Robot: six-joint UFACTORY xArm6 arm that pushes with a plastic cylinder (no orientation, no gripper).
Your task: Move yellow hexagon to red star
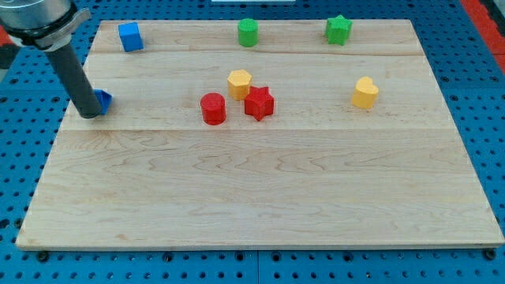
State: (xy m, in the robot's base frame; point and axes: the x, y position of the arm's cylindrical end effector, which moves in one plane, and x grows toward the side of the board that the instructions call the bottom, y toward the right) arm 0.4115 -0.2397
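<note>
One blue block (103, 99) touches my tip (89, 115).

The rod's tip (89, 113) rests near the left edge of the wooden board (237, 197), touching a blue block (103, 99) just to its right. Well right of the tip sit the red cylinder (213, 108), then the red star (259, 102), with the yellow hexagon (239, 83) touching the star from behind. Far right lies a yellow heart (364, 92). Along the view's top stand a blue cube (130, 36), green cylinder (248, 32) and green star (338, 29).
</note>
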